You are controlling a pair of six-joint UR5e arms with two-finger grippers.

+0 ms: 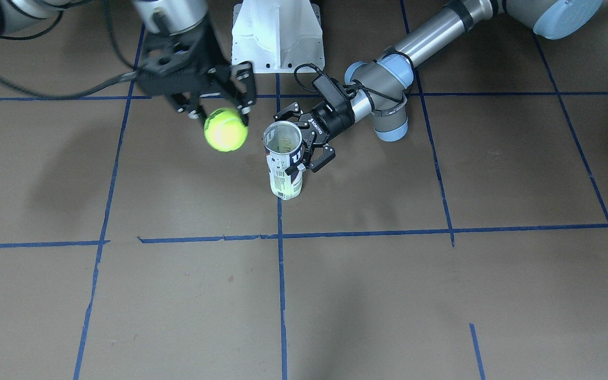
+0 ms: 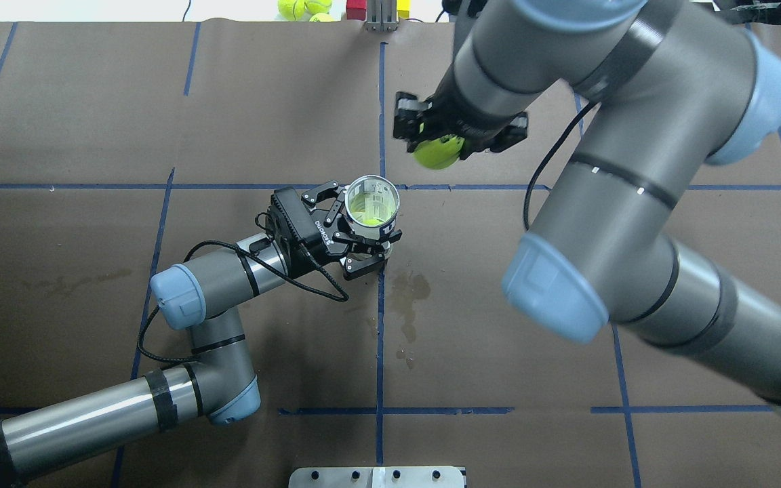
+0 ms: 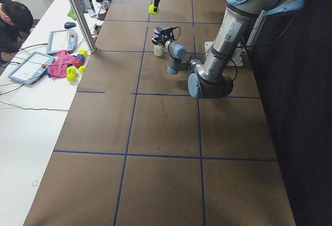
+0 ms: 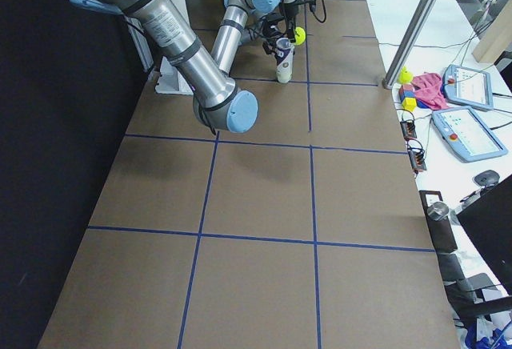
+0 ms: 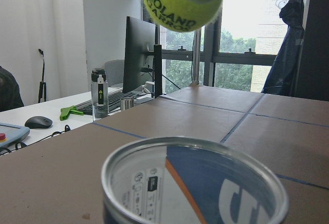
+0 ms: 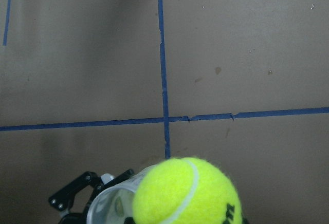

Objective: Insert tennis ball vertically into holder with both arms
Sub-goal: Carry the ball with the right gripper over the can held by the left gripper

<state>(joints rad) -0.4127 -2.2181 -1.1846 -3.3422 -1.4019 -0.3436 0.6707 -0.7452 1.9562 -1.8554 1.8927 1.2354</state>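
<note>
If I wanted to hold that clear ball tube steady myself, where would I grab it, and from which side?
Grip the holder around its round wall, just below the rim, coming from the side as the left gripper does. It stands upright, mouth open, so a side hold probably leaves the top free for the tennis ball.

— Pinched in the right gripper (image 1: pixel 222 115)?
— A tennis ball (image 1: pixel 225 130), between its fingertips.
— Beside that claw?
— The holder (image 1: pixel 284 171), upright, mouth open, clasped by the left gripper (image 1: pixel 297 146).

arms (image 2: pixel 78 415) (image 2: pixel 634 169): 2 | pincers (image 1: pixel 304 140) (image 1: pixel 224 122): 2 | holder (image 1: pixel 285 182): 1 | tennis balls (image 1: pixel 225 131): 4+ | base (image 1: pixel 277 37): 1
</note>
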